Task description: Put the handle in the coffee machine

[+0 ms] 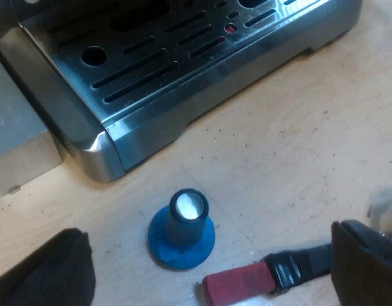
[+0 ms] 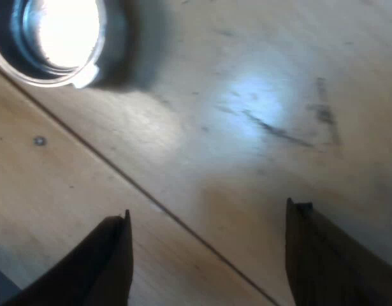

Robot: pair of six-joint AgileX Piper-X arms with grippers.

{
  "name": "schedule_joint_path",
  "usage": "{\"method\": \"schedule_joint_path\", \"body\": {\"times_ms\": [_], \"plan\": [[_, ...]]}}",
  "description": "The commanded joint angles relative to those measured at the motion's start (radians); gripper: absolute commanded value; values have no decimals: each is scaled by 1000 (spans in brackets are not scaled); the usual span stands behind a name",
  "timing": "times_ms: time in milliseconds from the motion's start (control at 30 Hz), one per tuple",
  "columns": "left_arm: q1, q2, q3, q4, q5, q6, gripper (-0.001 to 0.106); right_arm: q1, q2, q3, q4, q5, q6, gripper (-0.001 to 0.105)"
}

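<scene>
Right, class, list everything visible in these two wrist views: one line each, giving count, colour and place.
espresso machine: one, silver, slotted tray at its front, on the table
tamper: one, blue, upright on the table before the machine's front
handle: one, dark ending in red, lying on the table near the tamper
round metal cup: one, shiny silver, on the table; probably the holder's head
box: one, grey-beige, beside the machine
table: one, light wood, under everything
left pincer: one, black, open, above the tamper and handle
right pincer: one, black, open, above bare table near the metal cup
</scene>
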Motion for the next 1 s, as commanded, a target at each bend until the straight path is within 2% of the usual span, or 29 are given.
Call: {"method": "schedule_joint_path", "body": {"times_ms": [33,67,100,133,167,233,400,433,467,500,567,633,700,733,767,933,1000], "plan": [[-5,-1,-9,13,13,41,78,81,64,-9,-67,7,79,55],[-5,-1,-9,15,13,45,78,87,74,-9,-78,7,89,55],[-5,-1,-9,31,13,69,78,126,111,-9,-115,7,135,55],[-5,-1,-9,45,13,91,78,138,119,-9,-130,7,149,55],[-5,-1,-13,46,16,106,78,162,143,-9,-166,7,216,56],[-5,-1,-15,49,20,130,78,186,159,-9,-189,7,284,59],[-5,-1,-15,56,20,156,81,204,161,-9,-207,7,355,69],[-5,-1,-15,69,27,180,81,214,161,-9,-217,6,396,76],[-5,-1,-15,74,32,188,81,240,161,-31,-235,5,557,84],[-11,2,-23,80,36,200,81,243,161,-36,-235,7,575,84],[-68,8,-33,106,44,209,81,244,161,-53,-235,15,670,84],[-78,8,-33,106,45,209,81,244,161,-63,-235,25,744,84],[-110,8,-33,106,50,209,81,244,161,-74,-235,45,801,84],[-177,8,-33,106,49,209,81,244,161,-82,-235,51,835,84],[-191,8,-33,106,49,209,81,244,161,-85,-235,55,848,84],[-307,8,-33,106,49,209,81,244,161,-106,-240,112,1022,83],[-335,8,-33,106,49,209,81,244,163,-106,-241,132,1058,83]]}}
